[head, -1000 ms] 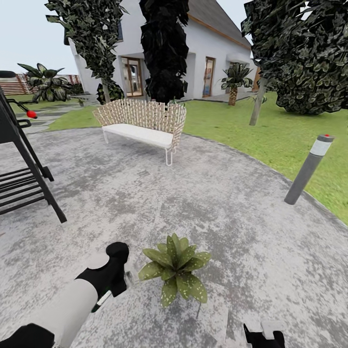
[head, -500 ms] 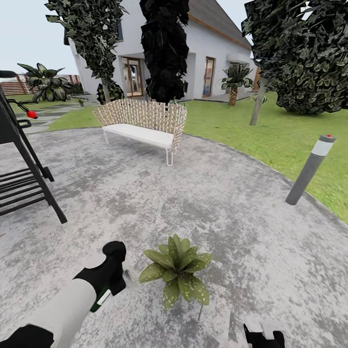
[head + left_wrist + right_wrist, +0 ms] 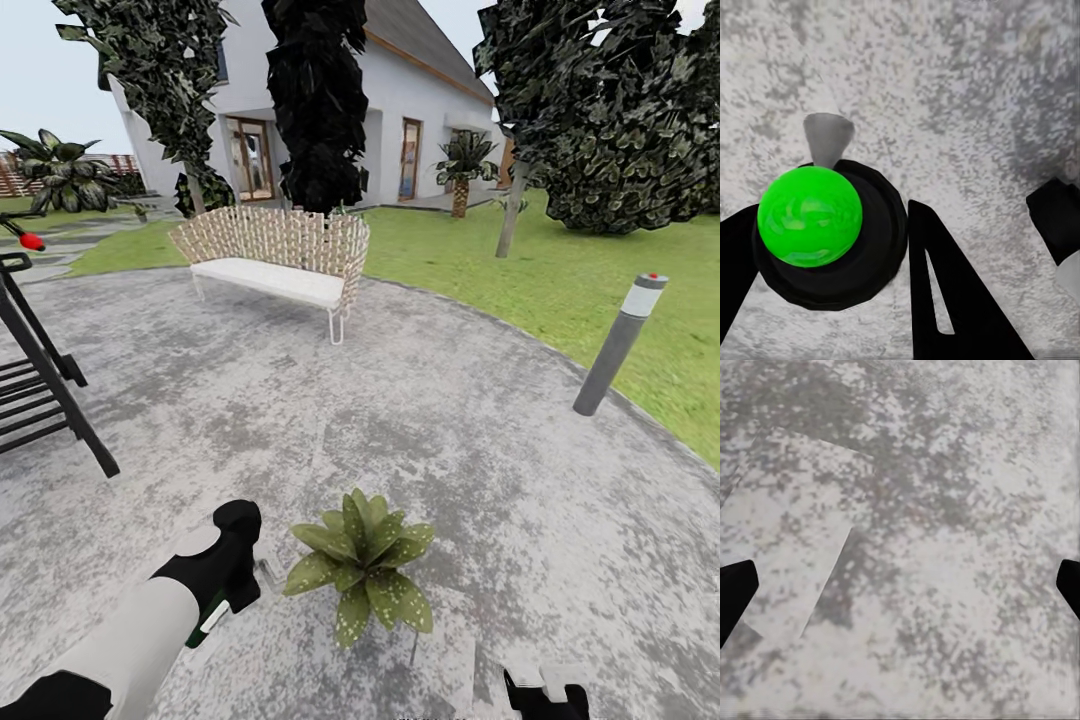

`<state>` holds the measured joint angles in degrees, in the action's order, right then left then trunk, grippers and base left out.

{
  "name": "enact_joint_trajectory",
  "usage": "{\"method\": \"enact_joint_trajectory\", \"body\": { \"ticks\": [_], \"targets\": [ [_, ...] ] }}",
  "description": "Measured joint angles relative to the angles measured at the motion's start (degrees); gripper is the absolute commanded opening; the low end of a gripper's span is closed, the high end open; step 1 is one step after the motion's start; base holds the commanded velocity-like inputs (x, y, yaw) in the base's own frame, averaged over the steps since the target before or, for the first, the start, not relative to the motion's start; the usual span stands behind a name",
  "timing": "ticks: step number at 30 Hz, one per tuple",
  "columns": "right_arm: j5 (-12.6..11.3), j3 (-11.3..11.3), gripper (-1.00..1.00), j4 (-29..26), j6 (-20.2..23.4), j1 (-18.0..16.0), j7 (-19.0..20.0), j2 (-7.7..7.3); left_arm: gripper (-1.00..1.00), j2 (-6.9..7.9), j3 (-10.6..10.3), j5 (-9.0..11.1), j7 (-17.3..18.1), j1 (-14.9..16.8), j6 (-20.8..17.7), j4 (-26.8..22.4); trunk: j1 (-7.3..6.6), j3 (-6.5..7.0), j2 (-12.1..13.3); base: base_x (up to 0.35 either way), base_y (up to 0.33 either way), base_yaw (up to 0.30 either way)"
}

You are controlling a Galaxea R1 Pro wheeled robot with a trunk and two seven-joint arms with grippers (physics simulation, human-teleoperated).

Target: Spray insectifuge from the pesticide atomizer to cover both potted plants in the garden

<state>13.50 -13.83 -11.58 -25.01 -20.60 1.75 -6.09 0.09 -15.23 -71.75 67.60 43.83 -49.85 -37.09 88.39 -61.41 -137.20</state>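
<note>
A rounded white forearm shell (image 3: 130, 645) was joined to a glossy black wrist housing (image 3: 222, 572); black wedge-shaped fingers (image 3: 945, 300) were seen.

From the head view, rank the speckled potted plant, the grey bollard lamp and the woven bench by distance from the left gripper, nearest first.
1. Speckled green potted plant, just right of the left gripper.
2. Grey bollard lamp, far right at the lawn edge.
3. Woven cream bench, straight ahead across the patio.

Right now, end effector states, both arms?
Left end effector: shut on the atomizer.
Right end effector: open, nothing held.
</note>
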Motion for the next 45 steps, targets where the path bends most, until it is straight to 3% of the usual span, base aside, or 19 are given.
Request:
{"method": "enact_joint_trajectory", "body": {
  "ticks": [3,4,16,24,45],
  "targets": [
    [0.0,0.0,1.0,0.0,0.0,0.0,0.0,0.01,-1.0,1.21,0.7,-0.3,-0.6,-0.9,0.1,0.4,0.0,0.0,0.0,-0.053,0.05,-0.058],
    [0.0,0.0,1.0,0.1,0.0,0.0,0.0,-0.01,-1.0,1.33,0.9,-0.3,-2.6,-1.5,0.0,0.4,0.02,0.0,0.0,-0.17,0.2,-0.002],
    [0.0,0.0,1.0,0.0,0.0,0.0,0.0,-0.1,-1.0,0.51,1.2,-0.1,-4.2,-1.7,0.0,0.1,-0.03,0.0,0.0,0.102,0.27,0.0],
    [0.0,0.0,1.0,0.0,0.0,0.0,0.0,0.1,-1.0,0.48,1.0,0.0,-4.3,-1.7,0.0,0.2,0.0,0.0,0.0,0.071,0.045,-0.004],
    [0.0,0.1,1.0,0.0,0.0,0.0,0.0,0.27,-1.0,0.39,1.1,0.0,-4.2,-1.7,-0.1,-0.2,-0.01,0.6,0.0,-0.182,0.242,-0.241]
  ]
}}
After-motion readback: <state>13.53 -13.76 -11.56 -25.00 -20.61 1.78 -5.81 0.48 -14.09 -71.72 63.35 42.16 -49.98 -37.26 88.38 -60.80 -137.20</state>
